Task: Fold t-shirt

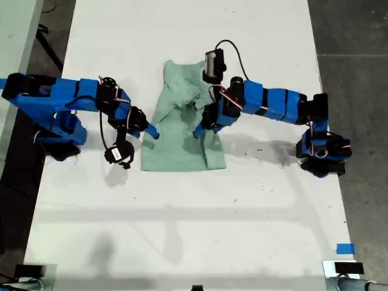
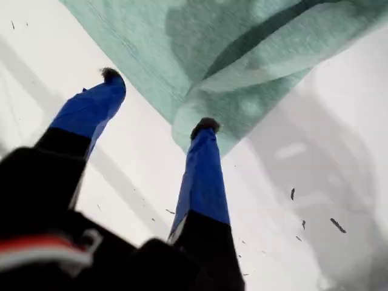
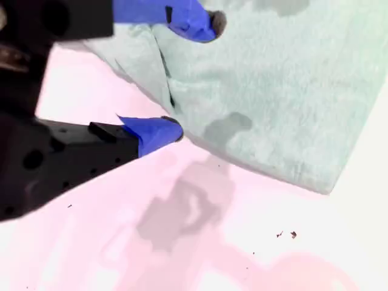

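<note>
The pale mint-green t-shirt (image 1: 176,142) lies rumpled on the white table (image 1: 182,230), with a narrow flap folded along its side toward the exterior view's right. My first gripper (image 1: 151,131) comes in from the exterior view's left. It is open and above the table at the shirt's edge. One of its fingertips (image 2: 206,125) is above a rounded fold of the t-shirt (image 2: 242,66). My second gripper (image 1: 203,128) reaches in from the exterior view's right and hovers open over the cloth. One of its fingertips (image 3: 212,24) is above the t-shirt (image 3: 285,91) and the other sits at the shirt's edge.
A strip of blue tape (image 1: 344,248) is stuck near the table's front corner on the exterior view's right. Dark clamps or mounts sit at both front corners. The arm bases stand at the table's two sides. Dark floor lies beyond the table edges.
</note>
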Robot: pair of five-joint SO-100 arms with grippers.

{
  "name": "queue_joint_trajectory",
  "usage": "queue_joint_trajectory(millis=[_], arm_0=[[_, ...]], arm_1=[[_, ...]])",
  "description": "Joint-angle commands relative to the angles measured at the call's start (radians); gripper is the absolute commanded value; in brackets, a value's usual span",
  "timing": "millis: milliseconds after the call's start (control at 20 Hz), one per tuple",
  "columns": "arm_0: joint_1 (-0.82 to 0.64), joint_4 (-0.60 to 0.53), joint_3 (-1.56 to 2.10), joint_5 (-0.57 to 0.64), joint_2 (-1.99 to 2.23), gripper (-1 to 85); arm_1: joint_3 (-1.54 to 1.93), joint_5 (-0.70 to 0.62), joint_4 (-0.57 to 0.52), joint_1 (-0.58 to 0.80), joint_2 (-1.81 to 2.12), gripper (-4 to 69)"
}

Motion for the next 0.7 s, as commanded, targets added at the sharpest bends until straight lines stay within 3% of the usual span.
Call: queue_joint_trajectory(millis=[0,500,650], arm_0=[[0.026,-0.089,0.08,-0.043,0.043,28.2],[-0.005,-0.293,0.256,-0.075,-0.049,27.5],[-0.008,-0.379,0.242,-0.077,-0.135,23.1]], arm_1=[[0.035,-0.02,0.011,0.025,0.155,26.4],[0.38,-0.02,0.009,0.081,0.514,23.3],[0.437,-0.015,0.008,0.094,0.58,22.7]])
